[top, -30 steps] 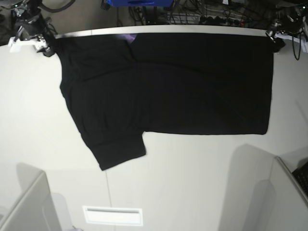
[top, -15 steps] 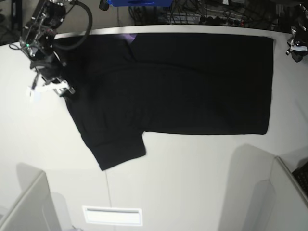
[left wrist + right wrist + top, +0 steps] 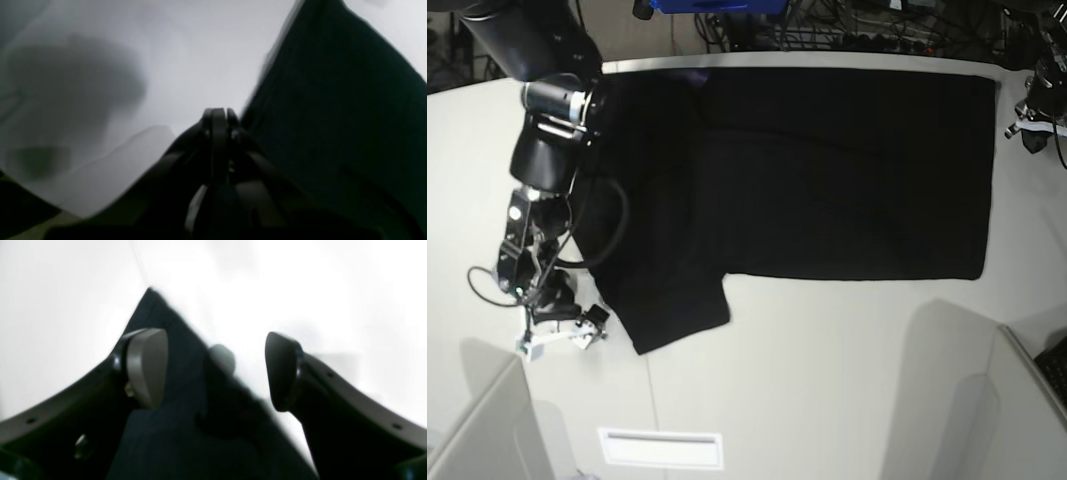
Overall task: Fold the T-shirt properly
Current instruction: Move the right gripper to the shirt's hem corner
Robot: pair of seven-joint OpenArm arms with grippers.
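Near edge of desk (image 3: 827, 380): right pincer (image 3: 562, 338), jaws apart, poised astride the sleeve corner of the T-shirt (image 3: 827, 170), presumably to grip it for folding. Shirt lies flat, reaching the far edge. Far right corner: left pincer (image 3: 1030, 128), jaws together, empty beside the hem. No containers.

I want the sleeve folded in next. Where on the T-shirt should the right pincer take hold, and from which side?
Grip the T-shirt at the free outer corner of its sleeve, coming in from the bare table beyond the hem. That corner juts clear of the body and lies flat, so one finger could probably slide under. The right pincer is open over a pointed corner of the cloth.
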